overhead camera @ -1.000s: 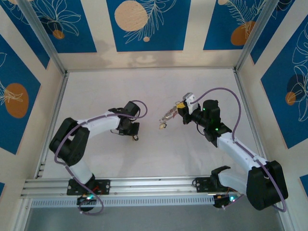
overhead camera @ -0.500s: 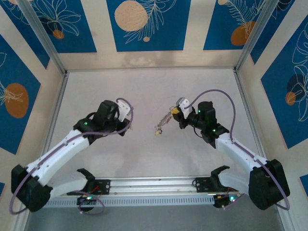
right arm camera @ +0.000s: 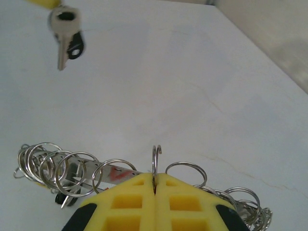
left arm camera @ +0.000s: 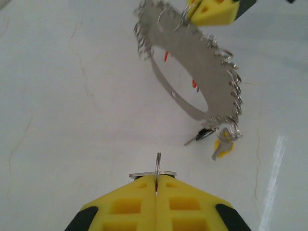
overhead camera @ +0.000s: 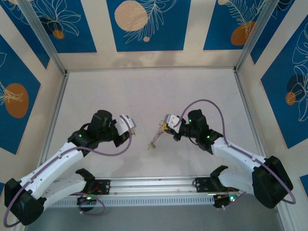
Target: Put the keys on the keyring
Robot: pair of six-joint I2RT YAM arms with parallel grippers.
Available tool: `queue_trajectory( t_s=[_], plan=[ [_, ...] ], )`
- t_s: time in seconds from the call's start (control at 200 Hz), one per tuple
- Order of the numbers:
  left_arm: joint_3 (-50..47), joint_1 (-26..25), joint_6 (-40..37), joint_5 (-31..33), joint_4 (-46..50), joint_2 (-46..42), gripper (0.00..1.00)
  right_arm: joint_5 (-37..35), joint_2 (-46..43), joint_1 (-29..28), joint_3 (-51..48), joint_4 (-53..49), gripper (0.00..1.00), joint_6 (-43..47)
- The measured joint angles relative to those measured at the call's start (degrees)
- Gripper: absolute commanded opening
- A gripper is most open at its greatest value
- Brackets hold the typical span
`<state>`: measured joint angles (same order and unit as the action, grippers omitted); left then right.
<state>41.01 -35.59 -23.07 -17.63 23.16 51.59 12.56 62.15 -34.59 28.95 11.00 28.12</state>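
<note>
The keyring [left arm camera: 219, 77] is a large flat silvery hoop fringed with small split rings. It hangs tilted from my right gripper [overhead camera: 168, 123], down toward the table [overhead camera: 154, 140]. That gripper [right arm camera: 155, 177] is shut on one of its small rings, with the hoop [right arm camera: 118, 173] just below the pads. Two keys, one yellow-tagged [left arm camera: 222, 147] and one black-tagged [left arm camera: 204, 134], dangle from the hoop's low end. My left gripper [left arm camera: 157, 177] is shut on a small split ring. A silver key with a black tag [right arm camera: 67, 34] hangs from it. The left gripper [overhead camera: 130, 125] sits a short way left of the keyring.
The white table [overhead camera: 144, 91] is boxed in by cream walls with blue panels [overhead camera: 144, 24]. An aluminium rail [overhead camera: 154, 182] with both arm bases runs along the near edge. Metal posts [overhead camera: 45, 38] stand at the back corners.
The right gripper has carried the keyring left and toward the near edge. The left arm has unfolded outward, and its gripper now points right at the keyring.
</note>
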Motion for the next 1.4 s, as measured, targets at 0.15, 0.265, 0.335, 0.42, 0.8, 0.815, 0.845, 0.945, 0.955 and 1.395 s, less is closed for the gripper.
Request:
queue_trajectory(
  t_s=[0.15,0.265,0.335,0.42,0.8,0.815,0.845,0.945,0.955,1.395],
  plan=[
    [-4.0,-0.1,-6.6,-5.2,-3.8,-3.5,0.00,3.2,0.6,-3.4,-1.6,1.2,0.00,5.0],
    [-7.1,-0.8,-11.1,-8.0,-7.9,-5.3,0.00,6.1,1.1,-4.8,-1.8,2.0,0.00,7.6],
    [-8.4,-1.6,-13.4,-8.5,-9.7,-5.3,0.00,7.2,1.3,-5.7,-1.8,2.1,0.00,8.8],
    [-9.4,-2.6,-15.7,-8.6,-11.6,-4.8,0.00,7.8,1.8,-6.8,-1.8,2.1,0.00,9.7],
    [-11.6,-7.5,-21.8,-8.5,-19.3,1.3,0.00,11.0,4.7,-8.9,-0.6,-1.2,0.00,10.6],
    [-11.6,-7.7,-22.1,-8.5,-19.4,1.7,0.00,11.3,4.8,-8.9,-0.4,-1.4,0.00,10.6],
    [-11.6,-8.1,-22.4,-8.5,-19.6,2.2,0.00,11.7,4.9,-9.0,-0.2,-1.7,0.00,10.5],
    [-11.6,-9.3,-23.6,-8.5,-19.8,3.8,0.00,13.0,4.9,-9.2,0.3,-1.9,0.00,10.5],
    [-11.6,-9.4,-23.6,-8.5,-19.8,3.8,0.00,13.1,4.9,-9.2,0.3,-1.9,0.00,10.5],
    [-11.6,-11.4,-24.5,-6.7,-21.0,6.1,0.00,16.4,5.7,-9.7,0.9,-4.7,0.00,11.0]
  ],
)
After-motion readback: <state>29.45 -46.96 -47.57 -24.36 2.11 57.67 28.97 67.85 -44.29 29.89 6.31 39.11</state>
